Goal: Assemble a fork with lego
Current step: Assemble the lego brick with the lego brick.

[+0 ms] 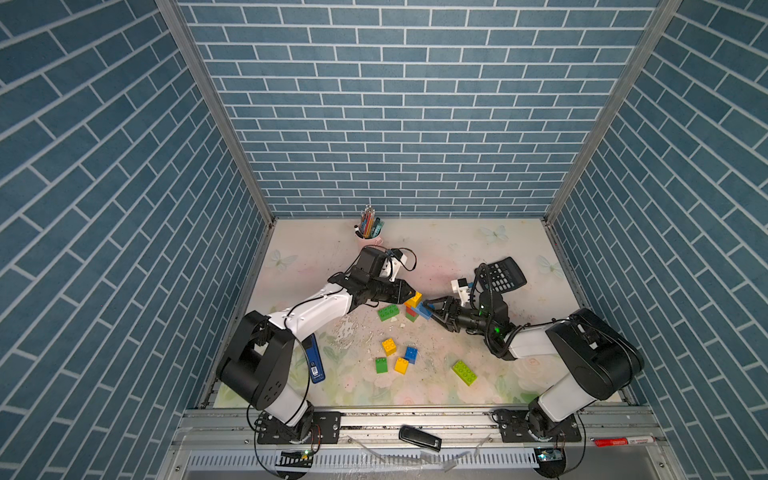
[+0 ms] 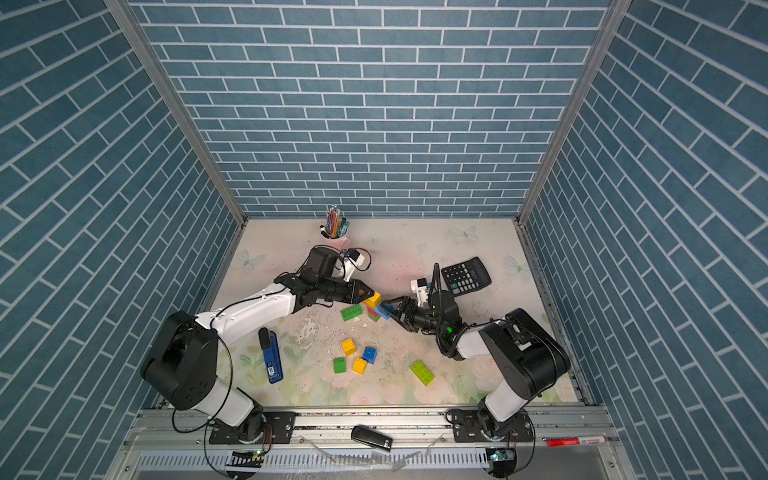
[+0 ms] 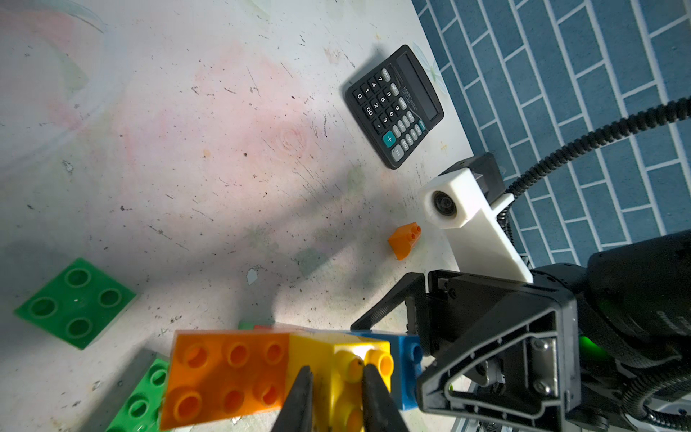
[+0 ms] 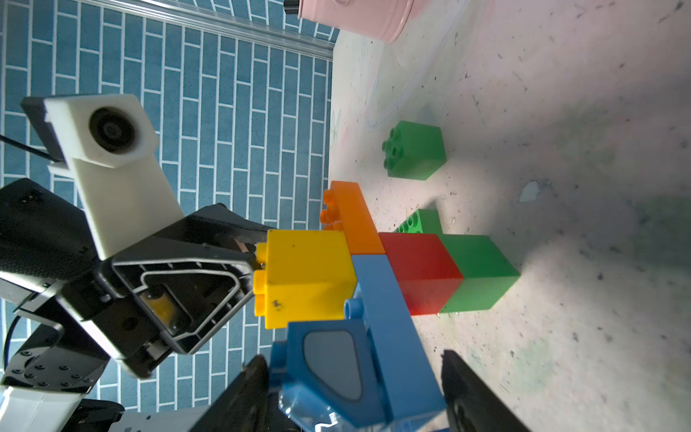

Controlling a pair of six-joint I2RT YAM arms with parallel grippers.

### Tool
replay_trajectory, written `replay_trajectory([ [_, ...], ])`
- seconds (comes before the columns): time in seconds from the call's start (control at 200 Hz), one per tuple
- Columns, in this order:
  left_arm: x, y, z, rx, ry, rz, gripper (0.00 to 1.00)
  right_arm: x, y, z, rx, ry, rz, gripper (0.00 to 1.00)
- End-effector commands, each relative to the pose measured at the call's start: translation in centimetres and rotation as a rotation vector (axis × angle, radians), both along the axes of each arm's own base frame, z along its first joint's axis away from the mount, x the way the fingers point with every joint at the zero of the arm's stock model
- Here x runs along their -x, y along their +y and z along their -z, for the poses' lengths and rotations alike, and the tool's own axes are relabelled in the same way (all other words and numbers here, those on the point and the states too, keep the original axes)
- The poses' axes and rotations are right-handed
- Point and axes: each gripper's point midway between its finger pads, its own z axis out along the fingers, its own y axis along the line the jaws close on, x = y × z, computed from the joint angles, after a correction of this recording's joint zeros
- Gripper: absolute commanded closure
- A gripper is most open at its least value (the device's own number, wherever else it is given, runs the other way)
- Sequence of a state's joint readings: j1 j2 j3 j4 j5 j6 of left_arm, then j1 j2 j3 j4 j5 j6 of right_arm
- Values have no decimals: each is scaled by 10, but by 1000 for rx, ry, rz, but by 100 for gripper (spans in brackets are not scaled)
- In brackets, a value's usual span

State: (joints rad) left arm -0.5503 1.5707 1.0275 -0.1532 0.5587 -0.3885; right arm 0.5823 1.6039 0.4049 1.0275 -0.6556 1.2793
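Observation:
A joined lego stack (image 1: 413, 309) stands mid-table: green (image 4: 482, 273) at the bottom, then red (image 4: 418, 269), then orange (image 4: 355, 220) and blue (image 4: 392, 318) oblong bricks, with a yellow brick (image 3: 329, 359) on top. My left gripper (image 3: 336, 377) is shut on the yellow brick's studs. My right gripper (image 4: 351, 389) is open and straddles a blue windowed piece (image 4: 329, 366) at the blue brick's end. One finger touches it and the other stands slightly off. In both top views the grippers meet at the stack from opposite sides, the left gripper (image 2: 365, 293) and the right gripper (image 2: 388, 309).
Several loose bricks lie nearer the front: green (image 1: 388, 312), yellow (image 1: 389, 345), blue (image 1: 411, 354), lime (image 1: 464, 372). A small orange piece (image 3: 404, 239) lies near a calculator (image 1: 500, 275). A pink pencil cup (image 1: 369, 232) stands at the back, and a blue device (image 1: 314, 359) lies at the left.

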Motion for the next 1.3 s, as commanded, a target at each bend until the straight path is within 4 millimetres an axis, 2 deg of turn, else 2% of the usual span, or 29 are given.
replay_trajectory([
  [0.0,13,18,32,-103,94,-29,75,-2,3,-2,-15,5,-4,31],
  [0.75,15,18,34,-103,101,-24,76,-3,1,8,16,34,19,43],
  [0.795,14,18,33,-103,100,-26,76,-3,1,7,18,31,17,37],
  [0.83,15,18,33,-103,102,-25,76,-4,1,6,26,21,15,27],
  [0.875,14,18,33,-104,100,-27,76,-4,0,4,38,6,10,20],
  [0.905,15,18,33,-104,100,-26,76,-4,0,2,54,-11,8,10],
  [0.97,14,18,32,-103,98,-26,76,-5,-4,-2,96,-48,13,4],
  [1.11,14,18,32,-104,97,-26,76,-9,-32,1,313,-121,79,1],
  [1.235,14,18,31,-106,97,-22,76,-8,-77,-1,584,-203,169,2],
  [1.295,13,18,31,-107,95,-22,76,-8,-101,-6,730,-234,207,6],
])
